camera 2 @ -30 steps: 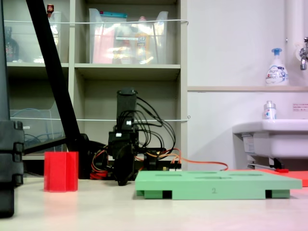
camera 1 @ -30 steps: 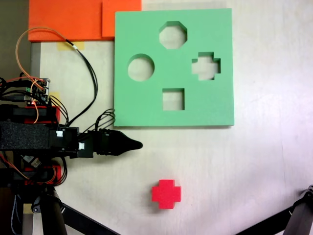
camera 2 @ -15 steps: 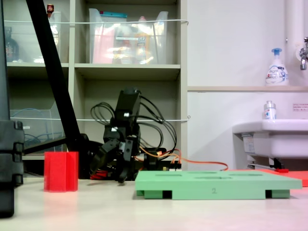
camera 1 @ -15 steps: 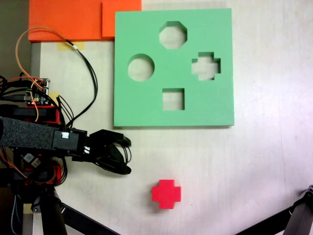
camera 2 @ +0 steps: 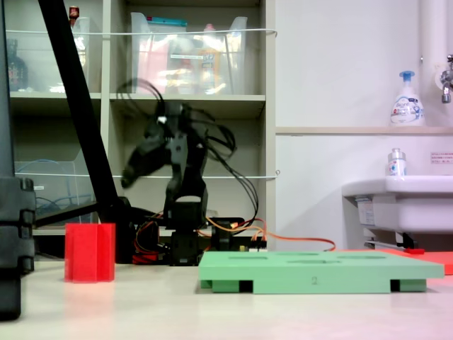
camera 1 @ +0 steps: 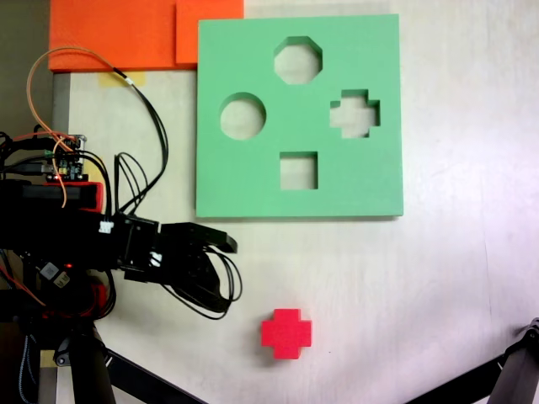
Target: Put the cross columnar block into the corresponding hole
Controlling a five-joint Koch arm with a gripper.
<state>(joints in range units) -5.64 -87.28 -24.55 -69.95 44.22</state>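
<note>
The cross columnar block (camera 1: 285, 333) is a small red plus-shaped piece standing on the table in the lower middle of a fixed view; from the side it shows at the left (camera 2: 90, 253). The green board (camera 1: 253, 189) lies above it, with the corresponding hole (camera 1: 354, 114) near its right edge. From the side the board (camera 2: 318, 273) lies flat. My gripper (camera 1: 223, 271) is open, left of and slightly above the block in that view, apart from it. In another fixed view it (camera 2: 134, 173) is blurred and raised well above the table.
Round (camera 1: 242, 116), octagonal (camera 1: 297, 60) and square (camera 1: 298, 171) cutouts share the board. Orange foam pieces (camera 1: 126, 34) lie at the top left. Loose cables (camera 1: 143, 109) trail by the arm base. Dark tripod legs (camera 1: 509, 379) cross the bottom corners. A sink (camera 2: 396, 205) stands behind.
The gripper went from shut to open. The arm lifted off the table and swung down the overhead picture toward the red block, which stayed put.
</note>
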